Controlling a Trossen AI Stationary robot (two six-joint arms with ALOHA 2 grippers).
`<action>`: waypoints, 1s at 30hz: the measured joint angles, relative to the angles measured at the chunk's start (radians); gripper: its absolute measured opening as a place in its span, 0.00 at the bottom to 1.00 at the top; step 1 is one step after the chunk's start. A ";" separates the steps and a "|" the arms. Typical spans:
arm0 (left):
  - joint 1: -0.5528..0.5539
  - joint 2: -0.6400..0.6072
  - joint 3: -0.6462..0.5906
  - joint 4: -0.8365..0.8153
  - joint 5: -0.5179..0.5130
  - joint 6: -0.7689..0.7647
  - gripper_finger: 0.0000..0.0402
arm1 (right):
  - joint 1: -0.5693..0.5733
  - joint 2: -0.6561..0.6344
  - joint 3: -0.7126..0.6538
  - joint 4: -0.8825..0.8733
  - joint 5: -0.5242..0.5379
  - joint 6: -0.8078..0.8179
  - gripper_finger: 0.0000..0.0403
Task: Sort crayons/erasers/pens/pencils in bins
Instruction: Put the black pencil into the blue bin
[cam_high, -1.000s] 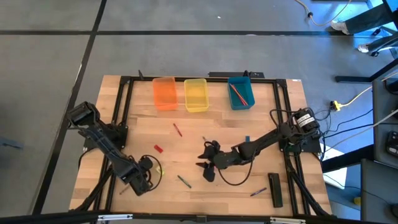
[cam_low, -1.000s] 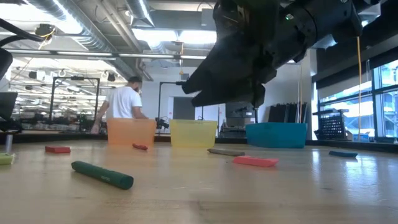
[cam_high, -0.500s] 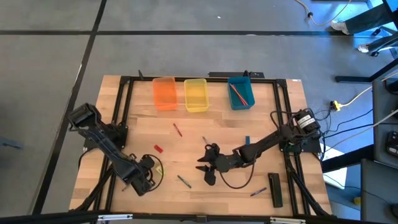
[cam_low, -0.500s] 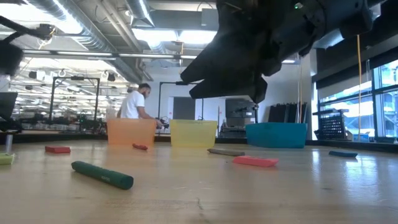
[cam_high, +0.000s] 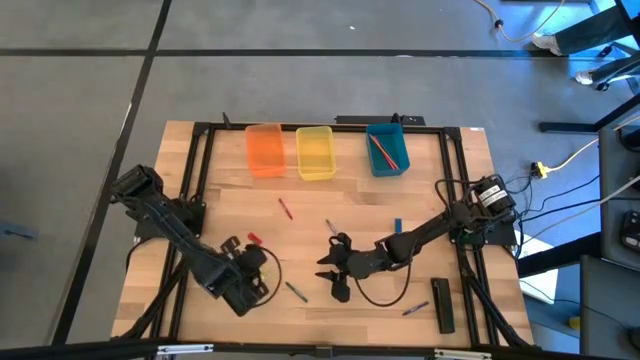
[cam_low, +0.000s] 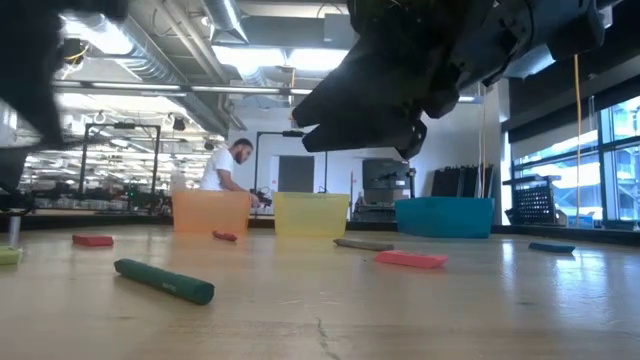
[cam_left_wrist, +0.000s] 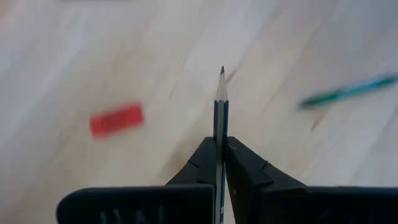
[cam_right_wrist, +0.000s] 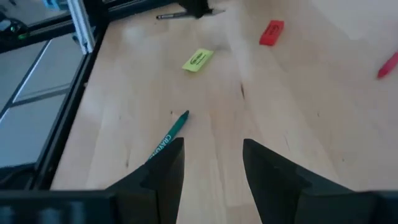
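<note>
My left gripper (cam_high: 250, 266) (cam_left_wrist: 221, 143) is shut on a blue pencil (cam_left_wrist: 221, 102) above the table's near left part. A red eraser (cam_high: 253, 239) lies just beyond it. My right gripper (cam_high: 335, 270) (cam_right_wrist: 211, 155) hangs open near the table's middle front with nothing between its fingers. A green crayon (cam_right_wrist: 168, 140) and a yellow eraser (cam_right_wrist: 198, 60) lie flat on the wood ahead of it. At the far edge stand the orange bin (cam_high: 265, 150), the yellow bin (cam_high: 315, 152) and the teal bin (cam_high: 387, 148), which holds a red pencil. My left gripper pinches the blue pencil between its two fingers, on the shaft just behind the sharpened end (cam_left_wrist: 221, 121). The pencil lies across the fingers and sticks out on both sides of them. The fingers slant down from above. The pencil is clear of the wood.
A red stick (cam_high: 285, 208), a grey crayon (cam_high: 328, 226) and a blue eraser (cam_high: 397, 226) lie mid-table. A long black bar (cam_high: 443, 303) and a pen (cam_high: 415, 309) lie near the front right. A black frame rims the table. A person stands in the room behind.
My left gripper has risen and gone toward the table's right edge, turning as it went. The pencil that lay by it on the wood has come up with it. My right arm has moved a little.
</note>
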 joint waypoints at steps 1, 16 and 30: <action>0.006 0.000 0.015 -0.002 -0.025 0.022 0.02 | 0.000 0.000 0.000 0.001 -0.014 -0.007 0.41; 0.018 -0.002 0.238 0.142 -0.486 0.337 0.03 | -0.006 0.000 0.000 0.395 -0.034 -0.259 0.41; 0.058 -0.002 0.248 0.528 -0.529 0.711 0.03 | -0.028 0.000 0.000 0.576 -0.034 -0.370 0.41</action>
